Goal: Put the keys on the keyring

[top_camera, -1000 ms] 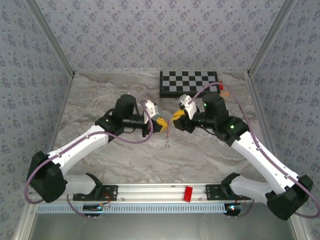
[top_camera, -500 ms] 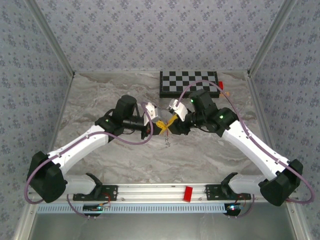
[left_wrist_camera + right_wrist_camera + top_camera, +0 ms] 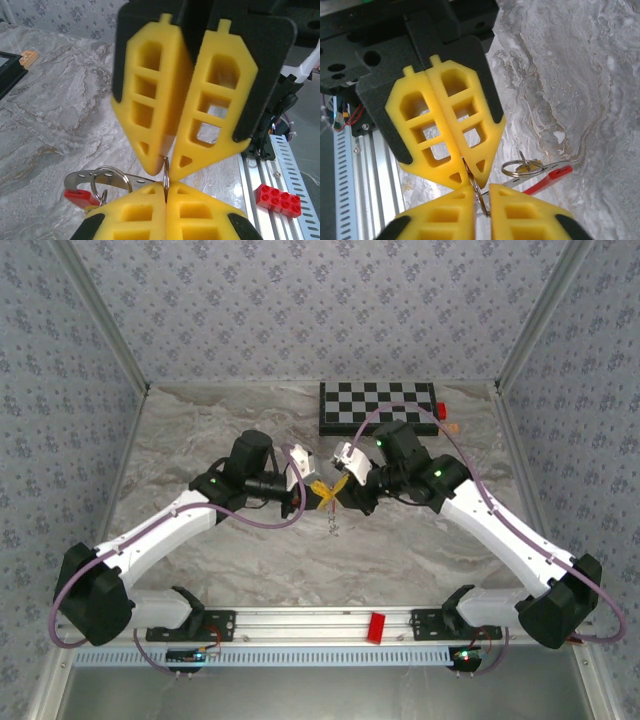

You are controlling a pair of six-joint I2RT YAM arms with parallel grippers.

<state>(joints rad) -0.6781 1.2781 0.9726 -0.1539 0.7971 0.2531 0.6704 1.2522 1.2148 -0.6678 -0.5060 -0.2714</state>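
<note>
Left fingers (image 3: pixel 135 215) clenched and right fingers (image 3: pixel 520 215) closing on thin grey metal keyring (image 3: pixel 477 195), above the surface, near side of black-and-white checkerboard (image 3: pixel 378 405). We judge it light, stiff, slippery; pinch the wire itself.

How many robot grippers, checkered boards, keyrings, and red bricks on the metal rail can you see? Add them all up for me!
grippers: 2 (left gripper, right gripper)
checkerboard: 1
keyring: 1
red brick on the rail: 1
Total: 5
</note>
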